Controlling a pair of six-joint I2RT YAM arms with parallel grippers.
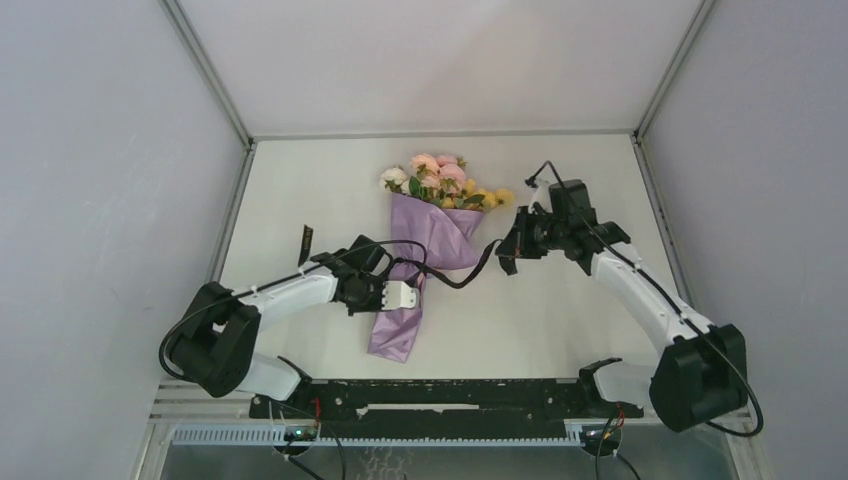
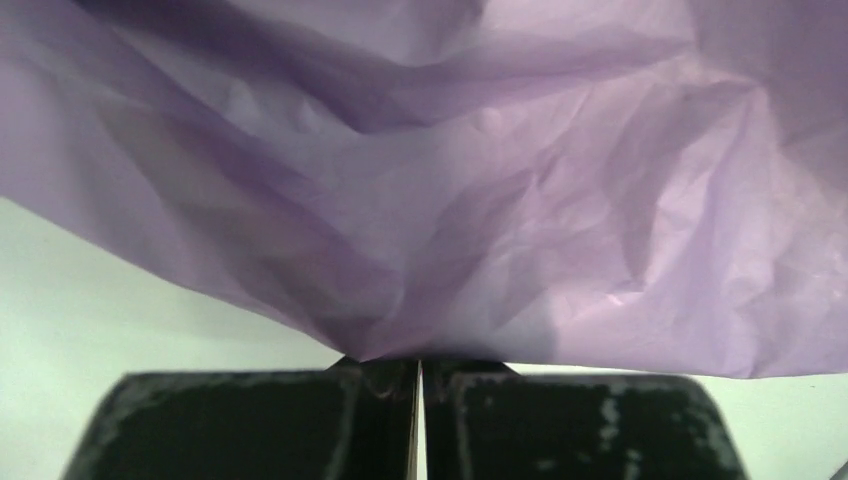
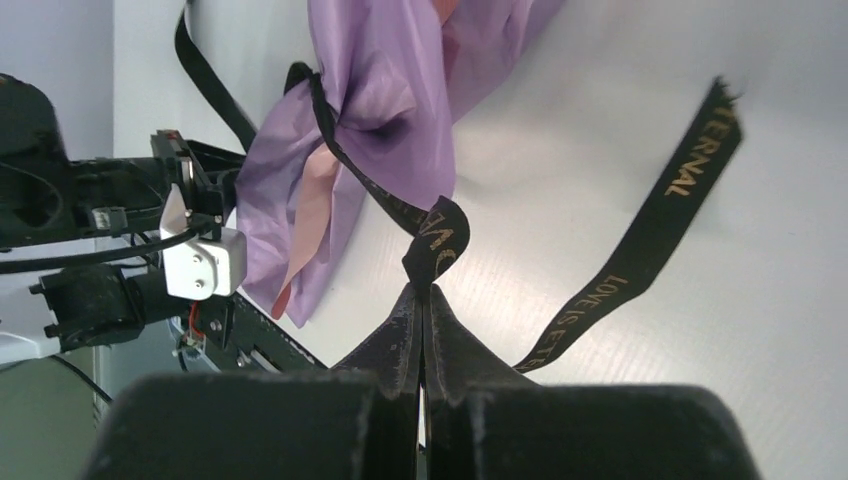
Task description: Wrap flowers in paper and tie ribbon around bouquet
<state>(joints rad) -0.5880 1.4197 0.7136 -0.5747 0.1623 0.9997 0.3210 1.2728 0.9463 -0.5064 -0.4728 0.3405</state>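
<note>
The bouquet lies on the white table with the flowers (image 1: 432, 180), pink, yellow and white, at its far end. The lilac paper (image 1: 428, 245) narrows into a cone toward the near edge. My left gripper (image 2: 420, 362) reaches in from the left at the cone's lower part, its jaws shut on a crinkled fold of the paper (image 2: 470, 230). The black ribbon (image 3: 345, 150) with gold lettering loops round the cone's narrow part. My right gripper (image 3: 422, 292), right of the bouquet, is shut on a twisted stretch of it. A free ribbon tail (image 3: 650, 225) hangs from my right gripper.
Another ribbon end (image 1: 305, 243) sticks out left of my left arm. Grey walls close in the table on the left, right and back. A black rail (image 1: 450, 395) with the arm bases runs along the near edge.
</note>
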